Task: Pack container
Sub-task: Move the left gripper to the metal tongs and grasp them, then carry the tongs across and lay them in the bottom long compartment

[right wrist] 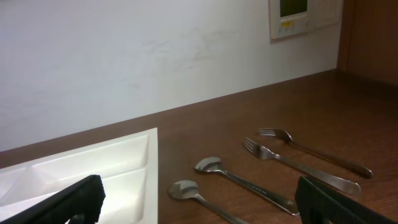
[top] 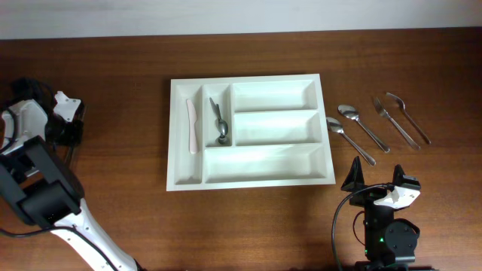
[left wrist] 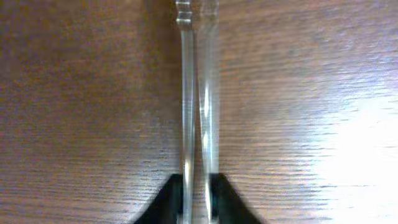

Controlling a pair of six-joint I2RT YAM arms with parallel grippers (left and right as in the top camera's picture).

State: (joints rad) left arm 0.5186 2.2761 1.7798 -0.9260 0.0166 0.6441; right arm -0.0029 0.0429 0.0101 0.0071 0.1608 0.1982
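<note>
The white five-compartment container (top: 248,175) lies mid-table. Its left narrow slot holds a pale knife (top: 192,125). The second narrow slot holds a metal spoon (top: 219,122). The three wide slots are bare. Right of it lie two spoons (top: 349,140) (top: 364,126) and two forks (top: 395,121) (top: 410,119). My right gripper (top: 376,181) is open near the front edge, below the spoons. Its wrist view shows the container's corner (right wrist: 93,155), spoons (right wrist: 186,190) (right wrist: 214,166) and forks (right wrist: 298,163) (right wrist: 314,150) ahead of the wide jaws (right wrist: 208,208). My left gripper (top: 71,124) (left wrist: 198,25) is closing on thin, shiny utensils on the wood at far left.
A white wall (right wrist: 155,50) with a wall panel (right wrist: 301,15) stands behind the table's far edge. The left arm's body (top: 45,196) fills the front left corner. The right arm's base (top: 388,237) sits at the front right.
</note>
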